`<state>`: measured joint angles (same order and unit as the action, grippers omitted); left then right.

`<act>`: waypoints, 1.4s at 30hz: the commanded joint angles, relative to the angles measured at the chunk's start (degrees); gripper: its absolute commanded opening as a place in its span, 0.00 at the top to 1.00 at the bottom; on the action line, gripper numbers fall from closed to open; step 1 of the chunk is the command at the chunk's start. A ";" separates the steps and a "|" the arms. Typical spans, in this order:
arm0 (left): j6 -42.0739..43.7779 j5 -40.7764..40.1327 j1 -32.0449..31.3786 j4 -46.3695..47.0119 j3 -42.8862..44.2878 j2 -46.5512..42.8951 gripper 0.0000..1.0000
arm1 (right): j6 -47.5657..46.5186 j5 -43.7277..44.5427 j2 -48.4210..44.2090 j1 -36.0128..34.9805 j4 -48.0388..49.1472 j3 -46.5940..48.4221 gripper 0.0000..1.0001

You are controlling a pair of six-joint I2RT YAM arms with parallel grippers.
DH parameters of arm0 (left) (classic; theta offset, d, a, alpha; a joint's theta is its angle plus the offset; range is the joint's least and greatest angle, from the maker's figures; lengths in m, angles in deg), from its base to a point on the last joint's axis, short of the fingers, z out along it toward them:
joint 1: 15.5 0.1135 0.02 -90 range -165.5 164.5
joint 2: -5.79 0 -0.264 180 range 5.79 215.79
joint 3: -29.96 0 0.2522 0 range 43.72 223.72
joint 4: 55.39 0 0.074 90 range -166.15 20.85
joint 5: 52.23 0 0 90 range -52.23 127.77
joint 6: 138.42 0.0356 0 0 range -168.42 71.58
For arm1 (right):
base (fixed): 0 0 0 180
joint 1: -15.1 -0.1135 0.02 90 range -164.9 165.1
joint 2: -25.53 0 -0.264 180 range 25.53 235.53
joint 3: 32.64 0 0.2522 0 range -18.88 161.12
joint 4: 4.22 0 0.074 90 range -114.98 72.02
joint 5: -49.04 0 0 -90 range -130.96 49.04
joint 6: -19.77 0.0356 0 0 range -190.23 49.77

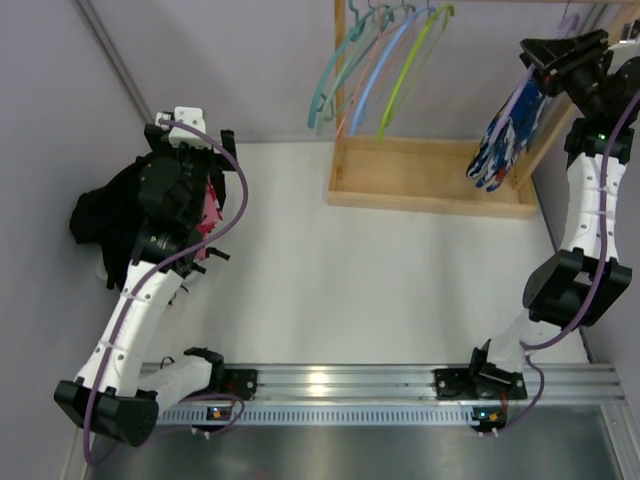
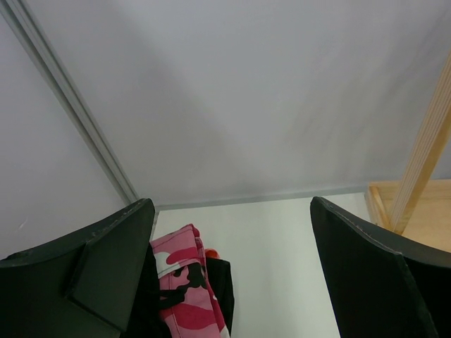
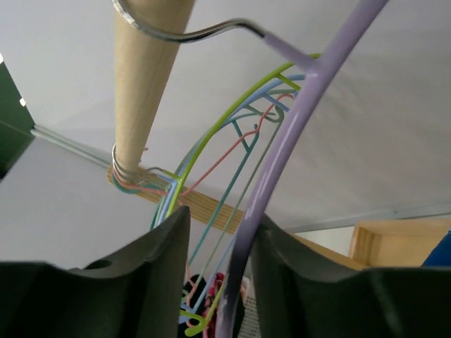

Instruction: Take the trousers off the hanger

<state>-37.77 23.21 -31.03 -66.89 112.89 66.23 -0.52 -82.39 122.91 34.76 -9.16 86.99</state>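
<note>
The blue-and-white trousers (image 1: 508,135) hang from a purple hanger (image 3: 282,162) whose wire hook sits over the wooden rod (image 3: 144,84) at the far right. My right gripper (image 1: 542,55) is up at that hanger; in the right wrist view its jaws (image 3: 224,215) stand narrowly apart around the hanger's arm, which lies against the right finger. The pink-red camouflage trousers (image 2: 184,282) and the black trousers (image 1: 105,215) lie piled at the far left. My left gripper (image 2: 231,204) is wide open and empty high above that pile, and it also shows in the top view (image 1: 195,140).
Several empty coloured hangers (image 1: 380,70) hang on the rod at the back middle. The wooden rack base (image 1: 430,180) lies under them, with an upright post (image 2: 423,162) at its side. Grey walls close in at left, back and right.
</note>
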 commanded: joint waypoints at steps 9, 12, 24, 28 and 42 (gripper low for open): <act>0.24 -0.02 -0.29 1.08 -0.52 0.73 0.01 | 5.51 -0.49 -3.07 -2.08 17.26 2.33 1.00; 0.07 0.06 -0.29 0.99 -0.79 0.82 0.01 | 8.15 -0.85 -4.13 -2.00 23.94 2.50 1.00; 0.16 4.79 -0.29 1.16 -1.57 -0.76 0.01 | 10.97 -1.02 -8.61 -2.43 26.78 0.41 1.00; 1.47 16.35 -0.29 6.43 -6.93 -5.15 0.01 | 12.64 -2.07 -13.26 -2.61 26.95 -6.35 1.00; 10.44 33.13 -8.44 7.84 -17.92 -7.19 0.01 | 16.07 -11.21 -27.15 -4.36 24.05 -24.55 1.00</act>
<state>-31.45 54.07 -35.73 -62.91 96.36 58.93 16.37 -91.18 101.03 31.64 4.34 62.36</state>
